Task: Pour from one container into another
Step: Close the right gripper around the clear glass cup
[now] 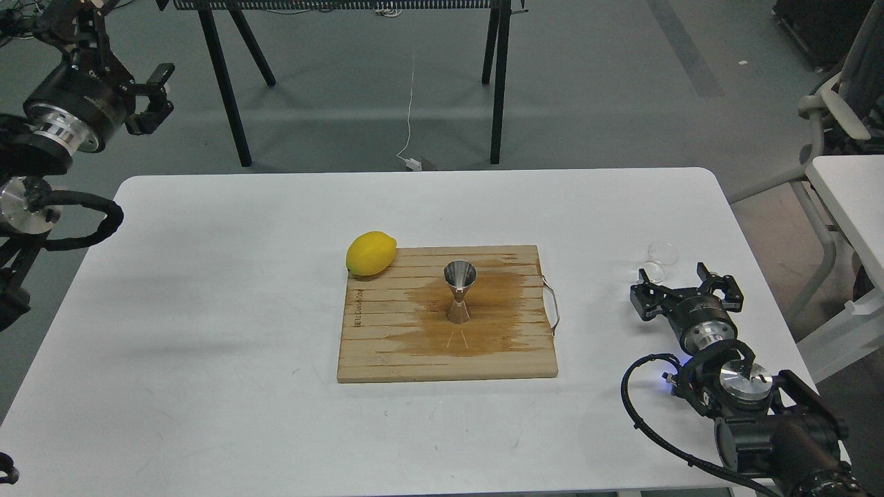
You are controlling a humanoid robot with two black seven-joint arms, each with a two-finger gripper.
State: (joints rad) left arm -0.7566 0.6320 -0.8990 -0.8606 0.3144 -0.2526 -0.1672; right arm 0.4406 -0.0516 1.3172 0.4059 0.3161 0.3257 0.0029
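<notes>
The small clear glass cup [661,254] stands on the white table at the right, its lower part in view beyond my right gripper. That right gripper [682,284] sits just in front of the cup, fingers spread wide and open, nothing between them. On the wet wooden cutting board [387,345] in the middle of the table, the steel jigger [460,290] stands upright. My left gripper [152,96] hangs high at the far left, off the table's back edge, open and empty.
A yellow lemon [371,253] rests on the board's back left corner. The board has a wire handle [552,307] on its right side. A dark stain surrounds the jigger. A chair [839,117] and another table stand to the right.
</notes>
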